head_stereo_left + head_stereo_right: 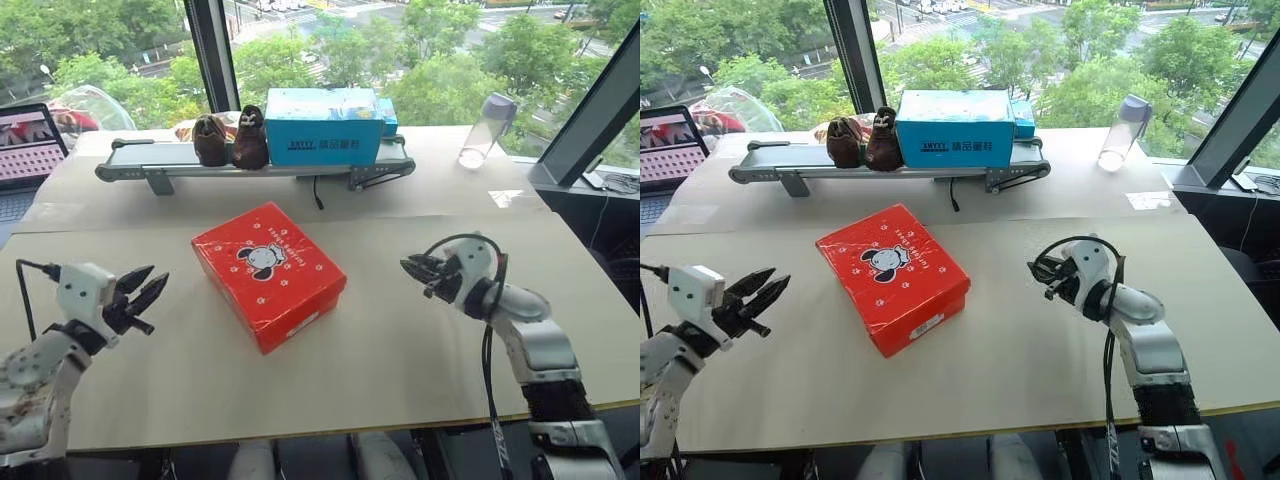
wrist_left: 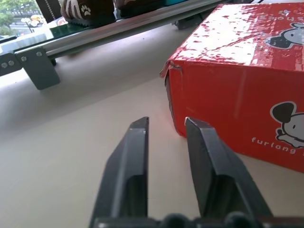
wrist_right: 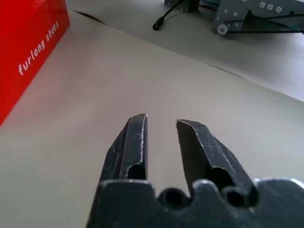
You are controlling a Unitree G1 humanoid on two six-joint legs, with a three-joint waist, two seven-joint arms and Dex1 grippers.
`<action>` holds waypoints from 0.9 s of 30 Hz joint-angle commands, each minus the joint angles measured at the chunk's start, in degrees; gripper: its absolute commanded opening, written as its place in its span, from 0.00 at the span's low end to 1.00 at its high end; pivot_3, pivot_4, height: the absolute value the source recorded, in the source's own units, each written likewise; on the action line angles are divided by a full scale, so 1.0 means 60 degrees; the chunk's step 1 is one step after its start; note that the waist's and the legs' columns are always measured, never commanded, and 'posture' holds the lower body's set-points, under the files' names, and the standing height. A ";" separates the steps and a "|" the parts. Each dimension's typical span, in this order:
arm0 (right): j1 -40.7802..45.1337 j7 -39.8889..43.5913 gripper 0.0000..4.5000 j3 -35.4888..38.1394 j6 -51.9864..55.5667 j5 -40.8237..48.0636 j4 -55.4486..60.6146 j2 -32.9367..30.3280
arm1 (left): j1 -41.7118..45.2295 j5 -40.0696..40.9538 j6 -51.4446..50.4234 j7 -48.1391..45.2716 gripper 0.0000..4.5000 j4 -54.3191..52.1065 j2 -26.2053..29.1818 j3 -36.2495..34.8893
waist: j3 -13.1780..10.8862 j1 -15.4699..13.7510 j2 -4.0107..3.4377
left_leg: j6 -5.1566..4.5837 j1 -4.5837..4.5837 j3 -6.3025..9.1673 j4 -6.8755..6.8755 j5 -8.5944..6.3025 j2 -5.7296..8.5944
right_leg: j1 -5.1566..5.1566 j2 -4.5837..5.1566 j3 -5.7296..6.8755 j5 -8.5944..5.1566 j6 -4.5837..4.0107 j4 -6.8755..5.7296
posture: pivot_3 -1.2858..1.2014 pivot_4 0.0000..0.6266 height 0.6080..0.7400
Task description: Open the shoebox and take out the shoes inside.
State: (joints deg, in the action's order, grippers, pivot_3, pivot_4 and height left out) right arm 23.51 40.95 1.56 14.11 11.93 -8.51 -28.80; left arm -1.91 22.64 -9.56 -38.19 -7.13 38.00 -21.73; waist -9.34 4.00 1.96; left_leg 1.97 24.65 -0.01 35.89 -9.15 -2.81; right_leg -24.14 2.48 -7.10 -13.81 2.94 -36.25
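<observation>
1. Step in hand: approach, pre-contact. The shoebox point(image 1: 268, 274) is shut, lid flat, lying skewed (one corner toward the robot) in the middle of the counter point(image 1: 420, 360). The shoes are not to be seen; presumably inside.
2. Left gripper point(image 1: 140, 297): fingers nearly together, a narrow gap between them in the left wrist view, nothing held. It sits to the box's left, apart from it, pointing at the box's far-left corner.
3. Right gripper point(image 1: 418, 270): same story, fingers nearly closed with a narrow gap, empty. It is to the box's right, well apart, aimed across the bare counter past the box.
4. Neither gripper touches the box.
5. Next move, my read: find the lid's free edge and lift it. The corner in the left wrist view shows a slight lip where lid meets wall (looks like the best purchase). One gripper likely has to get a fingertip under that lip while the other steadies the box.
6. Risk: the box is light cardboard on a smooth counter, so a push from one side alone will probably slide or spin it rather than open it.
7. Ignore the back of the counter: blue box point(image 1: 322, 125) and dark brown fuzzy shoes point(image 1: 230, 140) on the conveyor rail point(image 1: 140, 165) are not the targets.
</observation>
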 commanded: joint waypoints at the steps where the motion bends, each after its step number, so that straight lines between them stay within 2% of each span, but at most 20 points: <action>1: 0.0711 -0.0069 0.01 -0.0128 -0.0760 -0.0409 -0.0812 0.0027 | 0.0535 -0.0657 0.0427 0.0167 0.02 0.0163 -0.0118 0.0649 | 0.0000 -0.0003 0.0000 | 0.0000 0.0004 0.0000 0.0000 0.0000 0.0000 | -0.0003 0.0000 0.0000 0.0001 0.0002 0.0000 | 0.52 0.24 1.00; 5: 0.1375 -0.0242 0.01 -0.0178 -0.0846 -0.0586 -0.1307 0.0124 | 0.1381 -0.1985 0.1134 0.0619 0.02 0.1319 -0.0133 0.1485 | -0.0001 -0.0015 0.0000 | -0.0002 0.0010 0.0001 -0.0006 0.0001 0.0002 | -0.0006 -0.0002 0.0001 0.0038 0.0067 0.0002 | 0.52 0.24 1.00; 11: 0.1219 -0.0287 0.01 0.0134 -0.0651 -0.0485 -0.0826 -0.0061 | 0.2893 -0.2820 0.2142 0.1014 0.02 0.3507 0.0072 0.1687 | -0.0003 -0.0031 0.0004 | -0.0002 0.0018 0.0006 -0.0009 0.0001 0.0002 | -0.0008 -0.0006 0.0003 0.0039 0.0072 0.0001 | 0.52 0.24 1.00; 16: 0.1001 -0.0327 0.01 0.0293 -0.0486 -0.0363 -0.0529 -0.0067 | 0.4588 -0.2080 0.1890 0.1132 0.02 0.4858 -0.0579 0.1373 | -0.0005 -0.0102 0.0007 | -0.0005 0.0023 0.0009 0.0001 0.0003 0.0005 | -0.0003 -0.0005 0.0004 0.0048 0.0091 0.0001 | 0.52 0.24 1.00; 20: 0.1184 -0.0367 0.01 -0.0507 -0.0472 -0.0913 -0.0688 0.0335 | 0.6375 -0.2311 0.2150 0.0772 0.02 0.5970 -0.1608 0.2273 | -0.0006 -0.0216 0.0009 | -0.0011 0.0024 0.0010 0.0012 0.0008 0.0011 | 0.0007 -0.0005 0.0003 0.0059 0.0108 0.0002 | 0.52 0.24 1.00; 27: 0.1342 -0.0232 0.01 -0.2046 0.0578 -0.1172 0.0325 0.1561 | 0.6951 -0.2435 0.2545 0.0358 0.02 0.6599 -0.2253 0.2773 | -0.0006 -0.0122 0.0008 | -0.0019 0.0031 0.0014 0.0002 0.0014 0.0014 | -0.0005 -0.0008 -0.0004 0.0074 0.0105 -0.0003 | 0.52 0.24 1.00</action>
State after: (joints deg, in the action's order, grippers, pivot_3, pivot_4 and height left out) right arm 30.73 38.64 -8.88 16.24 4.53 -11.54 -20.29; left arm 38.68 8.23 4.68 -34.86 32.26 25.01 -6.24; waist -9.37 3.27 2.01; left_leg 1.86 24.84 0.08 35.89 -9.07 -2.73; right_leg -24.18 2.44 -7.12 -13.32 3.49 -36.30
